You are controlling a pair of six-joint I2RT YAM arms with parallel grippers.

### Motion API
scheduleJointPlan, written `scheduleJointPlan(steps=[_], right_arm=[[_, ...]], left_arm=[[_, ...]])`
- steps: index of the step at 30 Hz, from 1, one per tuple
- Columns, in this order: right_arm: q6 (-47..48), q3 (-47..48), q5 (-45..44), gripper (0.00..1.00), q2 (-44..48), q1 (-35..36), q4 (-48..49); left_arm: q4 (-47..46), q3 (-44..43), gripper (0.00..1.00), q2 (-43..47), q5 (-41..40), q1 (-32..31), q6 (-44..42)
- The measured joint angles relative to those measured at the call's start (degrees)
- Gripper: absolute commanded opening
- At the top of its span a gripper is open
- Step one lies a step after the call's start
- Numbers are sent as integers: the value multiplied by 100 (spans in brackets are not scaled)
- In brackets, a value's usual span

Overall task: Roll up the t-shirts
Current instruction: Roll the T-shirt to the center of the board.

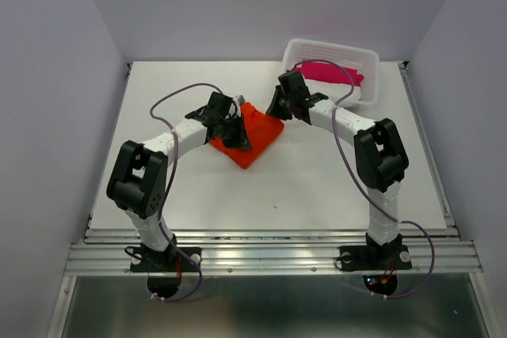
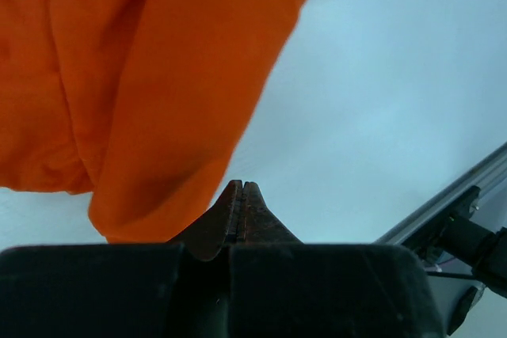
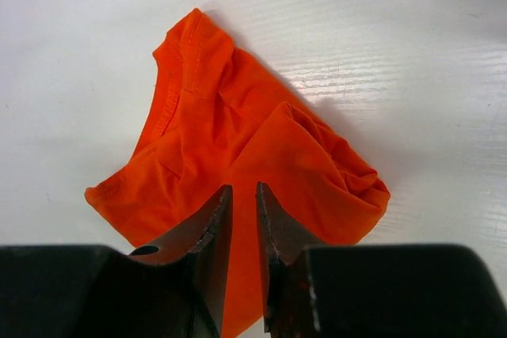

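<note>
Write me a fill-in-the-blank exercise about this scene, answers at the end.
The crumpled orange-red t-shirt lies ____ (inside/outside) the white perforated plastic basket. The basket holds a ____ cloth. The basket stands at the white table's far ____ corner. The left gripper is ____ (open/shut).
Missing: outside; pink; right; shut.

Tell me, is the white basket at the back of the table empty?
No, the top view shows a bright pink cloth lying inside the white basket.
</note>
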State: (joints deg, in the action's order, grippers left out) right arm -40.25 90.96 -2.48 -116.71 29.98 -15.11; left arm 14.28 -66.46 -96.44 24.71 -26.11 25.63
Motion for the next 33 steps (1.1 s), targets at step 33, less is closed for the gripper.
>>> scheduleJointPlan(steps=[33], right_arm=[[240, -1930, 514, 30, 796, -11, 256]], left_arm=[[70, 1351, 23, 957, -1080, -750, 323]])
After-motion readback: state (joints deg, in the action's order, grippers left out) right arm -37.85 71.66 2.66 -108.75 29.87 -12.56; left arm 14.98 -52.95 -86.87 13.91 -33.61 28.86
